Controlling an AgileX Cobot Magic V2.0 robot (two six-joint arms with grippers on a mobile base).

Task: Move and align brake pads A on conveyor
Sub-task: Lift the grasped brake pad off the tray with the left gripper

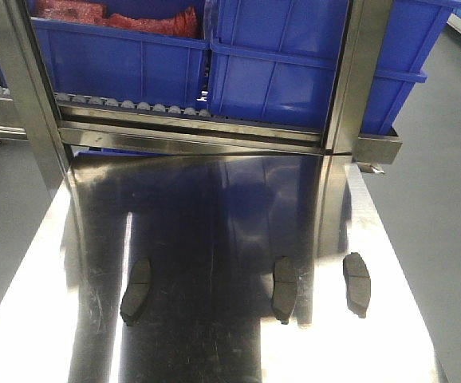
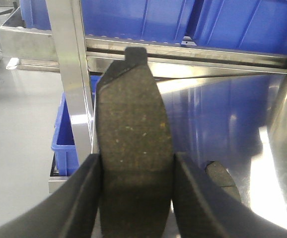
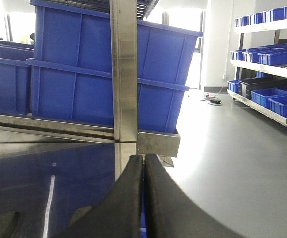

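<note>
We see our left gripper (image 2: 136,166) clamped on one brake pad (image 2: 132,124), whose long axis points straight away from the wrist toward the blue bins (image 2: 193,20). Three more pads (image 1: 135,290) (image 1: 283,288) (image 1: 356,283) lie roughly parallel on the steel table (image 1: 214,207), and our right gripper (image 3: 143,166) is pressed closed, empty.

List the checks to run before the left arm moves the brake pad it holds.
1. Hold of left gripper on held brake pad: fingers press both edges, ok.
2. Is right gripper free: fingers together, nothing between, ok.
3. Flat and apart on the steel table: left pad, middle pad, right pad, ok.
4. Those three on the conveyor: cannot tell.
5. Where the conveyor lies: cannot tell, no view makes it clear.
</note>
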